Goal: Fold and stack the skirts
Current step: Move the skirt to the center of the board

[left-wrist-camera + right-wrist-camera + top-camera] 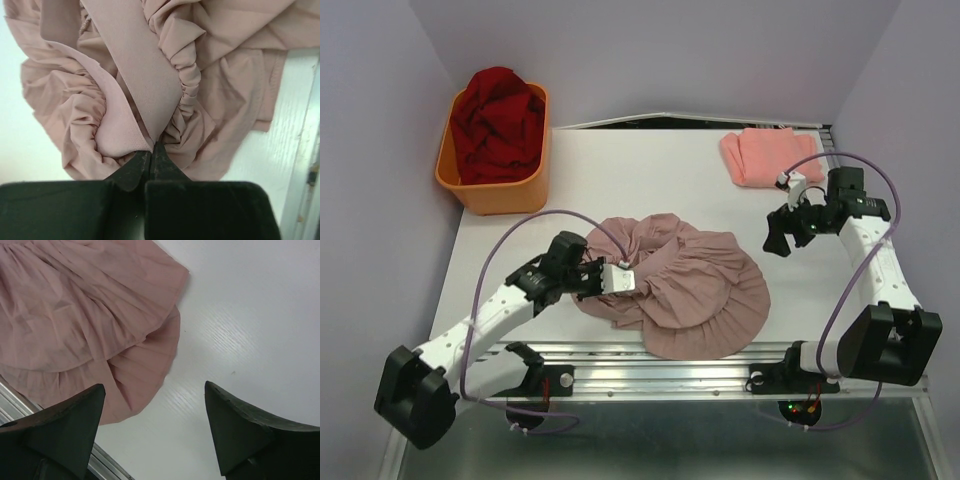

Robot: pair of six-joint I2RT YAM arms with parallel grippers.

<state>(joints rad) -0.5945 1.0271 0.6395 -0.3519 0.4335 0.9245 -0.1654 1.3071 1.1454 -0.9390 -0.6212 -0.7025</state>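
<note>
The mauve-pink skirt (685, 285) lies in a rumpled heap on the white table (650, 170), nearer the arms than the orange tub (490, 195) and off to its right. The gathered, elastic waist is bunched on the side toward the tub, and a flat band of cloth is folded across it. The flared, pleated hem fans out in two layers away from the tub. The left gripper (151, 152) is pinched tight on a fold at the waist. The salmon-pink skirt (765, 155) sits folded flat, well to the right of the tub. The right gripper (782, 238) hangs over bare table, beyond the mauve hem from the tub, with its jaws wide apart and holding nothing. Dark red cloth (498, 120) fills the tub.
</note>
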